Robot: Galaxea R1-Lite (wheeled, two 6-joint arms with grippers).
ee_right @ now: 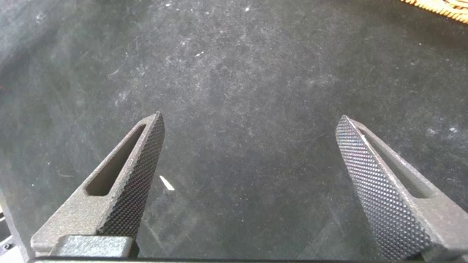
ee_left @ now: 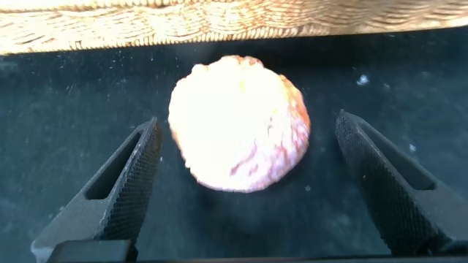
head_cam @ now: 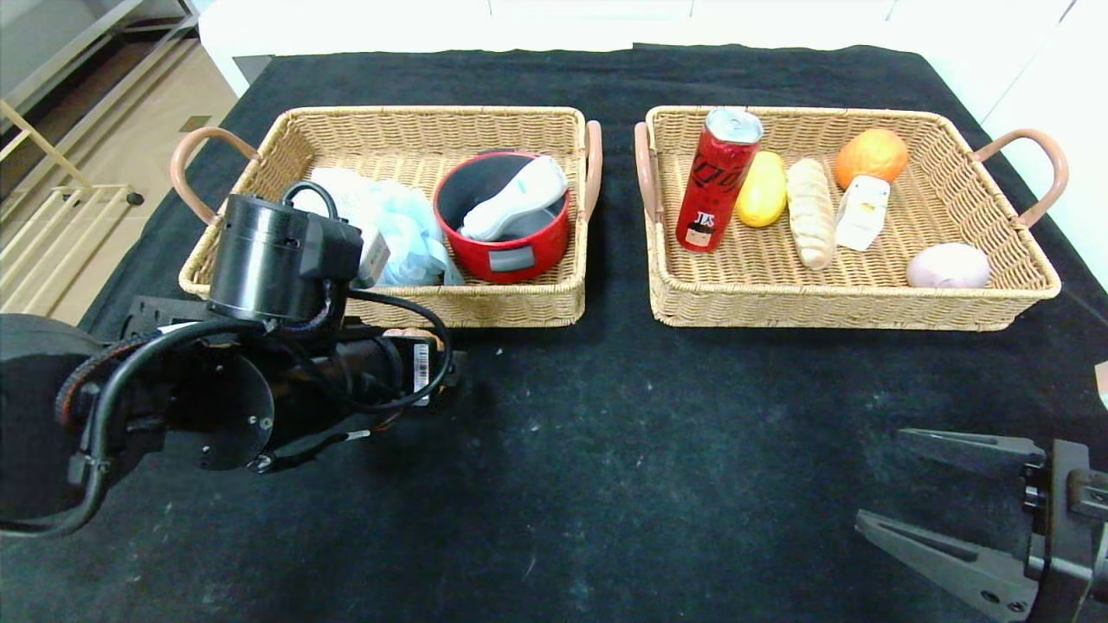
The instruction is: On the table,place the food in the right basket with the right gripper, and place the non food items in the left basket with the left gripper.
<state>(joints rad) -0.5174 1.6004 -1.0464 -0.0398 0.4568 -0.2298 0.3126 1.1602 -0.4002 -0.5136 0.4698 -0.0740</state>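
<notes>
A round pale thing with reddish streaks [ee_left: 238, 124] lies on the black cloth just in front of the left basket [head_cam: 381, 307]. My left gripper [ee_left: 247, 120] is open around it, one finger [ee_left: 131, 175] on each side, neither touching it. In the head view the left arm [head_cam: 260, 363] hides that gripper. The left basket holds a red pot [head_cam: 506, 234] with a white handheld device [head_cam: 519, 197] in it, and a light-blue bundle [head_cam: 394, 225]. The right basket [head_cam: 831, 307] holds a red can [head_cam: 717, 177], a yellow fruit [head_cam: 762, 189], bread [head_cam: 810, 212], an orange [head_cam: 871, 156], a white carton [head_cam: 861, 212] and a pink oval [head_cam: 948, 266]. My right gripper [head_cam: 879, 476] stands open and empty at the near right.
Black cloth [head_cam: 623, 450] covers the table between the baskets and the near edge. Both baskets have brown handles [head_cam: 1043, 160] at their ends. A pale floor and a wooden frame [head_cam: 52, 216] lie beyond the table's left edge.
</notes>
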